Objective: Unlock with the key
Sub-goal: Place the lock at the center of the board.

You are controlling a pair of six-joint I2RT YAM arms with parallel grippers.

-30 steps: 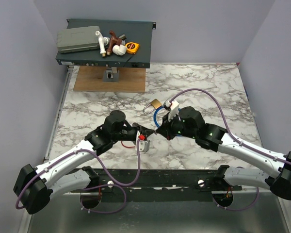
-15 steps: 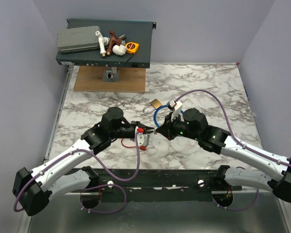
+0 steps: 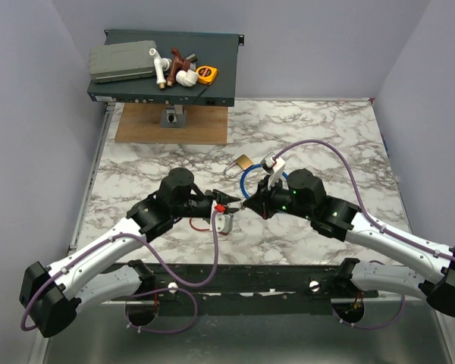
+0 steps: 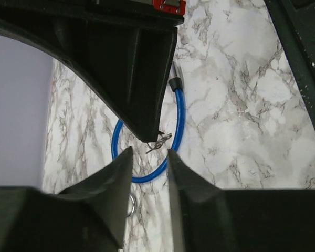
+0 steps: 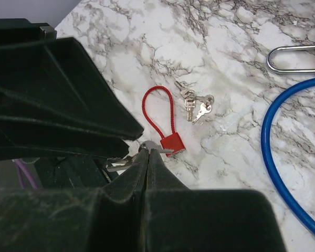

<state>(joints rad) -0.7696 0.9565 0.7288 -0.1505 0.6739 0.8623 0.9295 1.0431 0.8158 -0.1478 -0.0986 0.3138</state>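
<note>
The key is centre-front btw the two arms, looks held clear of the worktop. It's nipped at the very tip of my right fingers, which are pressed together on it w/ only a sliver of metal poking out. It's tiny, so I judge it near weightless, stiff, thin and slick, likely to swivel or pop out of a pinch if loaded sideways. Best hold imo is flat across the head, leaving the blade free for a keyhole; gripping the blade would block insertion. The red tag sits on the worktop well below those tips, and the red cord loops away from it over the marble. Cord looks limp, prob. no real drag but could snag. My left fingers stand apart, tips just short of the key, one either side, gripping nothing. Further out: a loose bunch of small keys near the cord, then the blue cable lock, w/ the brass padlock right by its far side.
</note>
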